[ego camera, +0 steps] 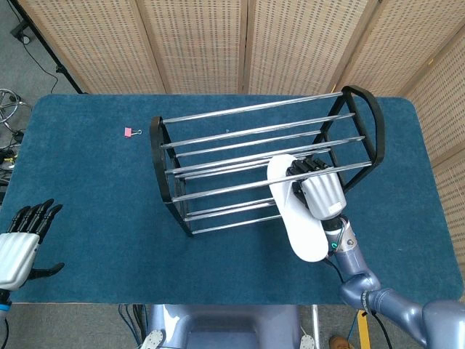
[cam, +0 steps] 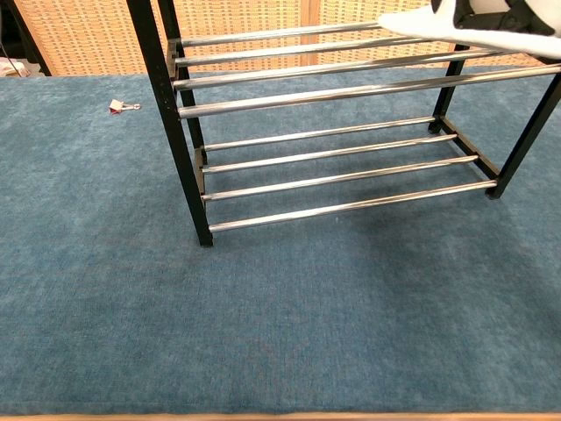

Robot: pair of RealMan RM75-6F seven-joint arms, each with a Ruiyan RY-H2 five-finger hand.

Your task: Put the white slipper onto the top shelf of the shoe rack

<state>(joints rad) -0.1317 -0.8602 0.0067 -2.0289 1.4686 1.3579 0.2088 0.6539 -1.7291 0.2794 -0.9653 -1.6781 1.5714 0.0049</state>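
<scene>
The white slipper (ego camera: 298, 218) is held by the right hand at the front of the rack, below the top shelf, its heel sticking out past the bars. The rack is black with shiny bars and stands on the blue counter (ego camera: 87, 203).

woven folding screen (ego camera: 196, 43) behind blue-carpeted table (ego camera: 87, 233), grey floor (ego camera: 22, 65)
</scene>
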